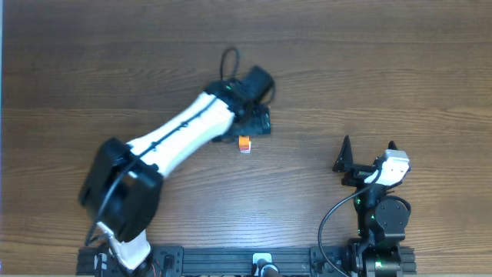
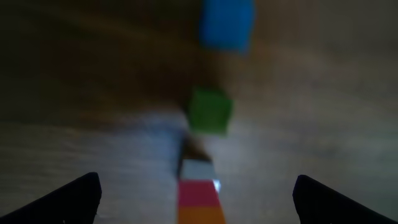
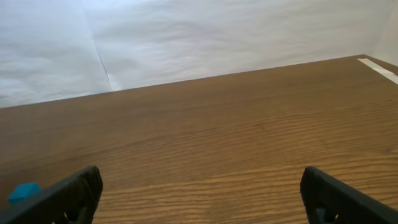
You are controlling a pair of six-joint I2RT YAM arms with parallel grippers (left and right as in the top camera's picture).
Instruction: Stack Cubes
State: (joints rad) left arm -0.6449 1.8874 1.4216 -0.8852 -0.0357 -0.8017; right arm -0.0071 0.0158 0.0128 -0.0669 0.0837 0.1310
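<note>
Left gripper: fingers spread wide, holding nothing, hanging above the middle of the table.
Stack of cubes: a blurred column showing orange, red and grey faces, sitting between the open fingers with a gap on each side.
Green cube: on the wood just beyond the stack, apart from it.
Blue cube: farther out along the same line.
Right gripper: jaws open and empty, near its own base, well apart from the cubes.
Open room: bare wood runs ahead of the right gripper to the far table edge, which meets a white wall.
</note>
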